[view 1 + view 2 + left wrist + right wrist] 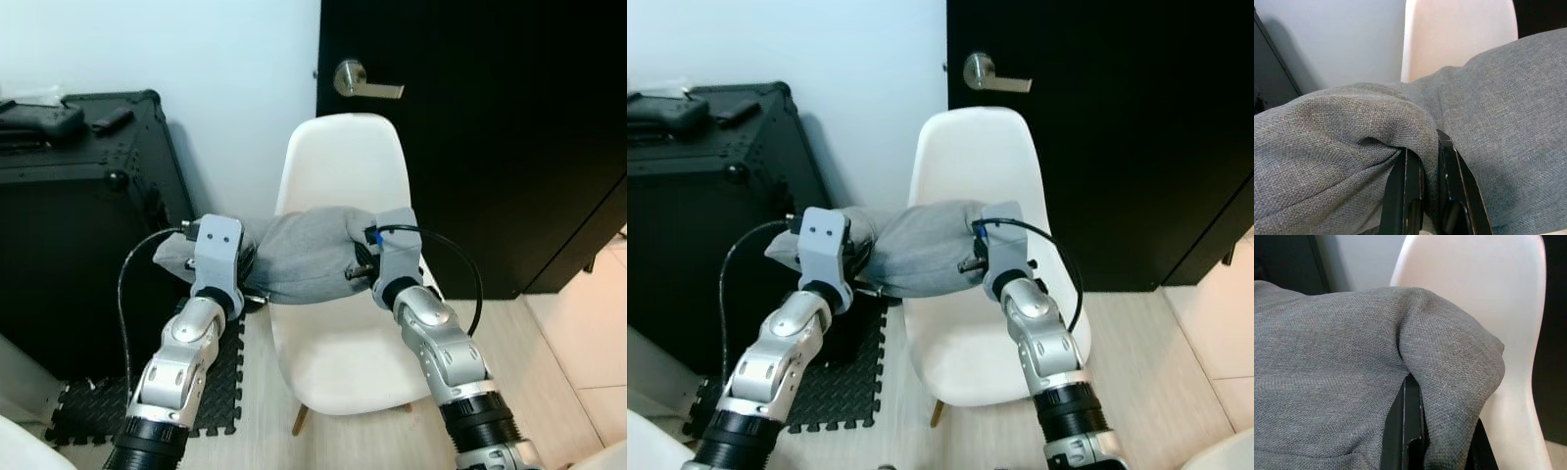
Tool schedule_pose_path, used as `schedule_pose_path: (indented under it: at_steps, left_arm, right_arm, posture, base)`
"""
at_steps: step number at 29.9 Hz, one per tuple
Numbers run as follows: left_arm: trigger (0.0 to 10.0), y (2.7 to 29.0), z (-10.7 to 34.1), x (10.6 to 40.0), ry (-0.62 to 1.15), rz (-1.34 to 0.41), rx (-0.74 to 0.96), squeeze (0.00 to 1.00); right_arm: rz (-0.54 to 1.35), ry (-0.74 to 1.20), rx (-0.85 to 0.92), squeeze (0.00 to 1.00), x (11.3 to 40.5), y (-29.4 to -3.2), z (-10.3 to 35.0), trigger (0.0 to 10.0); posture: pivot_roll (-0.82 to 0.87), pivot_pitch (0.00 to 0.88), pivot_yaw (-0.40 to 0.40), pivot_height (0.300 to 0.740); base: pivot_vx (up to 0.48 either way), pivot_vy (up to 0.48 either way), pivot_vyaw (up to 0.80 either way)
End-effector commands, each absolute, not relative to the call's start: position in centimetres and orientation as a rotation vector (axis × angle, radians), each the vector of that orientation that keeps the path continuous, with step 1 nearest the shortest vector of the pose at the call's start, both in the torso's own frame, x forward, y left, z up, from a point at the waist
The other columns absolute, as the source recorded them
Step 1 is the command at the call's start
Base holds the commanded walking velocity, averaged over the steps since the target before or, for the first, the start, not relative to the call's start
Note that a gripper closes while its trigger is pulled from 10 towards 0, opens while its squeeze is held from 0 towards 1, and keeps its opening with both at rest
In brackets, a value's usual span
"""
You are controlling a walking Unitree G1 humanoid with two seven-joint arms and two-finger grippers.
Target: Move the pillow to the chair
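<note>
A grey fabric pillow (304, 250) hangs in the air between my two arms, over the left part of the white plastic chair (343, 352). My left gripper (1425, 161) is shut on a fold at the pillow's left end, which juts out past the chair's left edge. My right gripper (1440, 401) is shut on a fold at its right end, above the seat and in front of the backrest (345, 162). The fingers (1405, 196) are mostly buried in cloth. The pillow sits above the seat without resting on it.
A large black case (78, 225) stands to the left against the white wall, with small dark items on its lid. A black foam mat (211, 392) lies on the floor beside the chair. A black door with a silver lever handle (364, 83) is behind the chair.
</note>
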State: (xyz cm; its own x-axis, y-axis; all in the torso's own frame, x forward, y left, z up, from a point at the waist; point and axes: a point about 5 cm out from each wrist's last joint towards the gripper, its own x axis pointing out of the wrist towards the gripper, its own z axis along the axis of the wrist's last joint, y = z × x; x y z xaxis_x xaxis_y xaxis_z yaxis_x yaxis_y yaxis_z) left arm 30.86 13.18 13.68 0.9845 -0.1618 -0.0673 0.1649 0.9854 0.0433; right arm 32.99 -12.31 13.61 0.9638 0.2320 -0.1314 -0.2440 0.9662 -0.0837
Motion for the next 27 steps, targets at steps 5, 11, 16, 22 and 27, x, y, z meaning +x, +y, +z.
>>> schedule_pose_path:
  at_steps: [5,11,16,22,27]
  left_arm:
    - [10.0,14.26,13.63,30.73,0.065,-0.127,0.085,0.0]
    - [10.0,14.47,13.59,30.81,0.07,-0.115,0.081,0.0]
    - [10.0,14.59,13.59,30.84,0.074,-0.103,0.079,0.0]
    - [10.0,14.64,13.61,30.88,0.074,-0.109,0.084,0.0]
    - [10.0,14.64,13.7,30.86,0.07,-0.109,0.072,0.0]
  right_arm:
    - [0.163,0.1,-0.119,0.0,33.16,-13.8,14.1,10.0]
    - [0.173,0.096,-0.146,0.0,33.12,-13.48,13.9,10.0]
    - [0.177,0.098,-0.149,0.0,33.11,-13.39,13.85,10.0]
    - [0.179,0.101,-0.152,0.0,33.14,-13.44,13.78,10.0]
    - [0.181,0.101,-0.151,0.0,33.17,-13.47,13.79,10.0]
  posture:
    - [0.03,0.072,0.008,0.729]
    - [0.03,0.075,0.006,0.729]
    - [0.03,0.076,0.007,0.729]
    - [0.03,0.077,0.007,0.729]
    - [0.03,0.077,0.008,0.729]
  base:
    - [0.0,0.0,0.0]
    - [0.0,0.0,0.0]
    - [0.0,0.0,0.0]
    - [0.0,0.0,0.0]
    - [0.118,0.0,0.0]
